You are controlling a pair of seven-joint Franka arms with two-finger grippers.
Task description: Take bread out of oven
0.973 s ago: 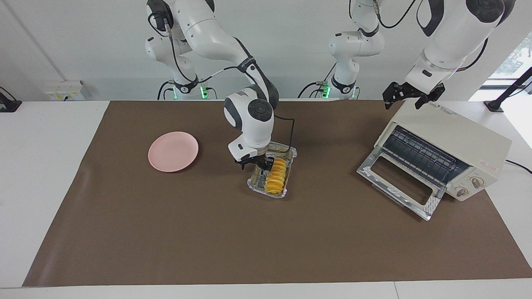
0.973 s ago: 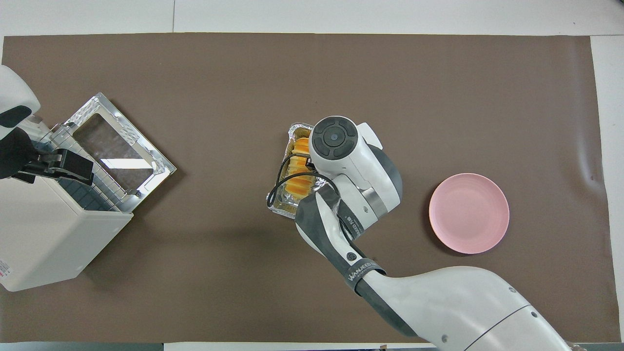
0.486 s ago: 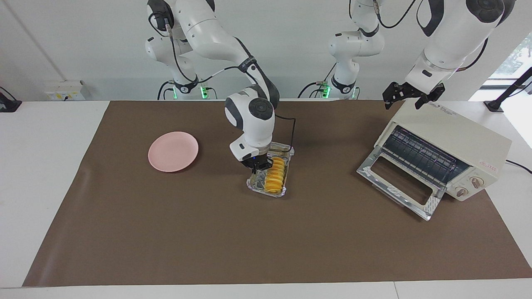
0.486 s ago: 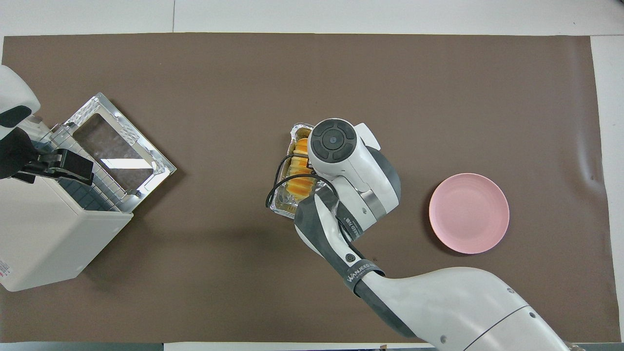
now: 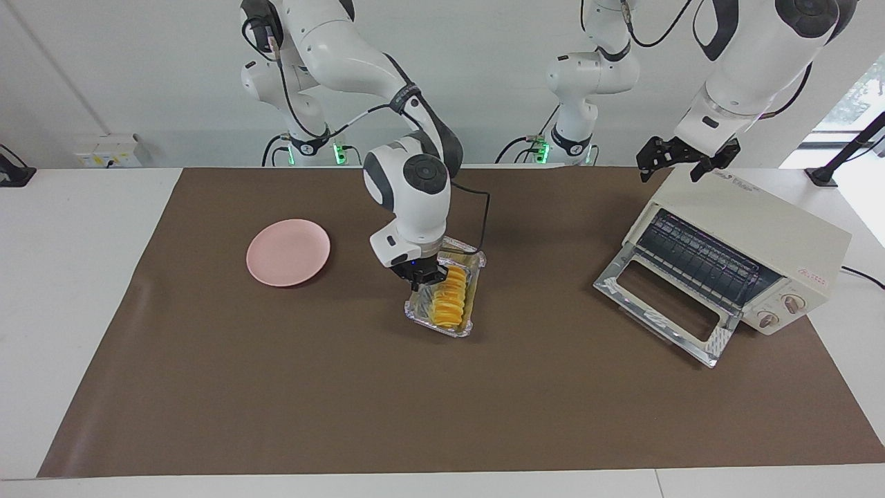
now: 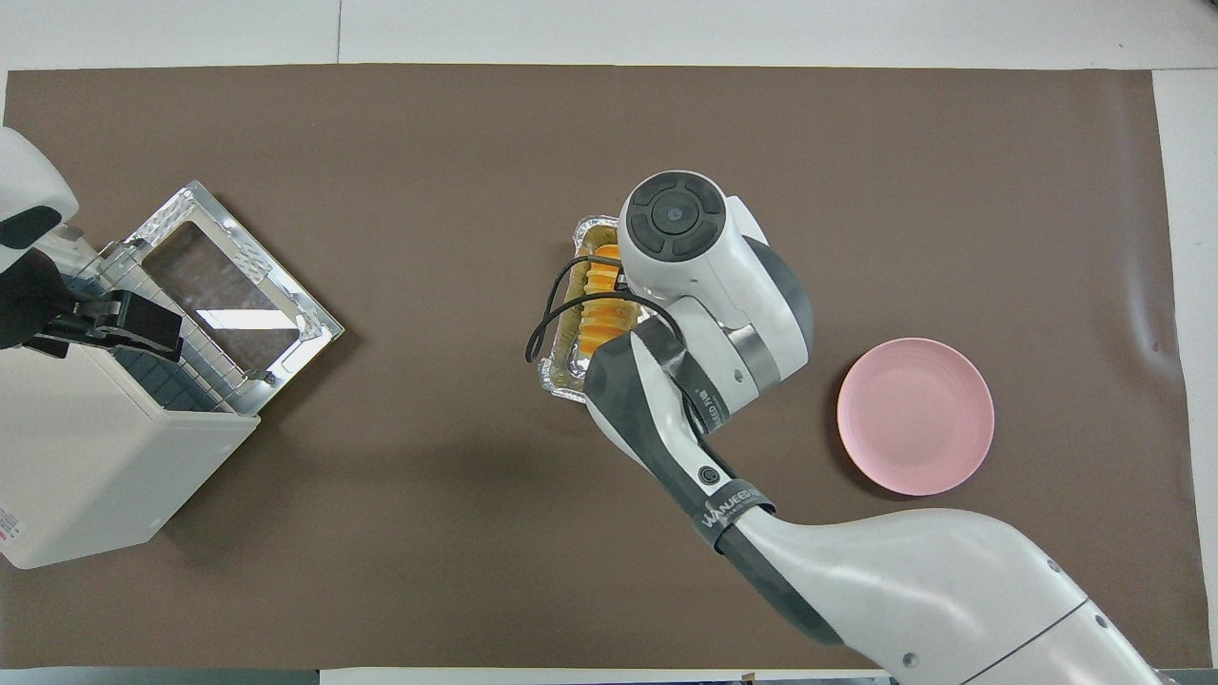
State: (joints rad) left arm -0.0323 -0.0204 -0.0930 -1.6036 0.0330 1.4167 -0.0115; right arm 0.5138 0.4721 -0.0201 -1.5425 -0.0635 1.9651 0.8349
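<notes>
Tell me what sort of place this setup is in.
Probably a robotics lab, not a kitchen: a toaster oven stands on a brown mat over a white table, with cabled arm bases along a bare wall.

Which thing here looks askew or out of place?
The foil tray holding the bread hangs tilted in the right gripper, which is shut on its rim. The oven sits askew, door open.
</notes>
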